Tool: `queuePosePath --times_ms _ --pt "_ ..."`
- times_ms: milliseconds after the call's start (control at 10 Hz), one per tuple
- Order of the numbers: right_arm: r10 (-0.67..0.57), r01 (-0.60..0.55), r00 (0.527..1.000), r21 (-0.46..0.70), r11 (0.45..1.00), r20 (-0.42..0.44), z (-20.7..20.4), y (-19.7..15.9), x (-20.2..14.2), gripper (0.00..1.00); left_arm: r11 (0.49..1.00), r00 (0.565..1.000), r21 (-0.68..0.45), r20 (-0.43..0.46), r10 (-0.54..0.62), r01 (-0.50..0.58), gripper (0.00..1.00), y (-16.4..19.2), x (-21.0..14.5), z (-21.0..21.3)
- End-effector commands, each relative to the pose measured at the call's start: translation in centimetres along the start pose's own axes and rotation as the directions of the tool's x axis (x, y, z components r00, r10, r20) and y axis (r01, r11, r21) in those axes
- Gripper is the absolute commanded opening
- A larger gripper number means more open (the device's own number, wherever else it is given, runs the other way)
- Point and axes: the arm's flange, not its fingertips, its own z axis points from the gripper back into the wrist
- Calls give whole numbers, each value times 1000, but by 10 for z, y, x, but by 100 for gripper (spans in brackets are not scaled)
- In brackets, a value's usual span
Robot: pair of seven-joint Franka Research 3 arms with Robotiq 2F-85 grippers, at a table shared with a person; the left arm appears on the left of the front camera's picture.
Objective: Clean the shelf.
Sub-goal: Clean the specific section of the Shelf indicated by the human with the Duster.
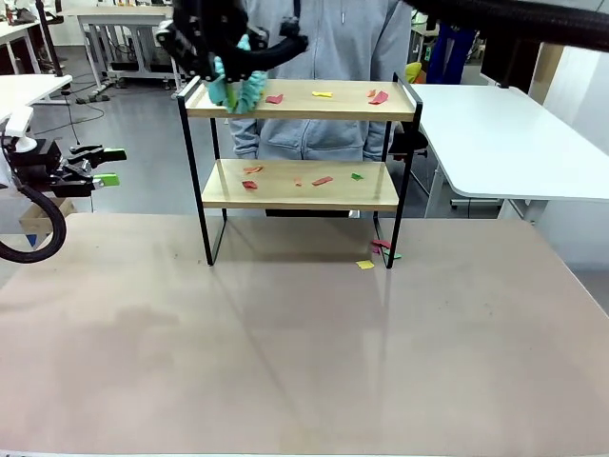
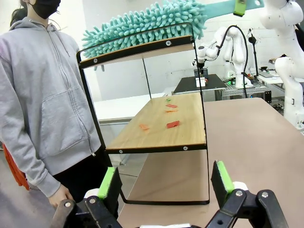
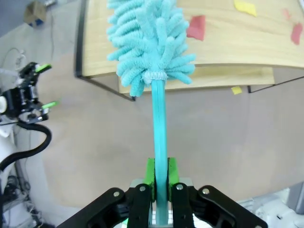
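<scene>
The shelf [image 1: 304, 112] stands at the table's far side, with red, yellow and green paper scraps [image 1: 379, 97] on both wooden boards. My right gripper [image 1: 226, 69] is shut on the handle of a teal fluffy duster [image 1: 240, 92], whose head rests on the left end of the top board. In the right wrist view the right gripper [image 3: 160, 175] clamps the duster handle [image 3: 159, 123], and the duster head [image 3: 149, 38] lies over the board's corner by a red scrap [image 3: 196, 27]. My left gripper [image 1: 107, 167] hovers open off the table's left side; the left gripper [image 2: 166, 185] faces the shelf [image 2: 156, 118].
A person in a grey hoodie [image 1: 314, 57] stands right behind the shelf. A yellow scrap [image 1: 364, 265] and a red and green one [image 1: 385, 249] lie on the brown table [image 1: 304, 352] by the shelf's right foot. White tables [image 1: 504, 133] stand beyond.
</scene>
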Motion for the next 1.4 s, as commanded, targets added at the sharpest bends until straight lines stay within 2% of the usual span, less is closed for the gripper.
queuePosePath --times_ms 0,400,800,1000,1300 --pt "-29 29 999 -17 999 -39 -5 -43 -1 13 1000 1000 2 3 -4 4 100 -2 4 0" --pt "-74 70 993 -42 997 -94 -19 -120 24 13 1000 1000 2 3 -4 4 100 -2 4 0" --pt "-65 58 986 -49 997 -156 -37 -190 38 13 1000 1000 2 3 -4 4 100 -2 4 0" --pt "-87 77 984 -66 995 -157 -34 -221 47 13 1000 1000 2 3 -4 4 100 -2 4 0" --pt "-87 80 987 -59 995 -135 -20 -242 51 13 1000 1000 2 3 -4 4 100 -2 4 0"
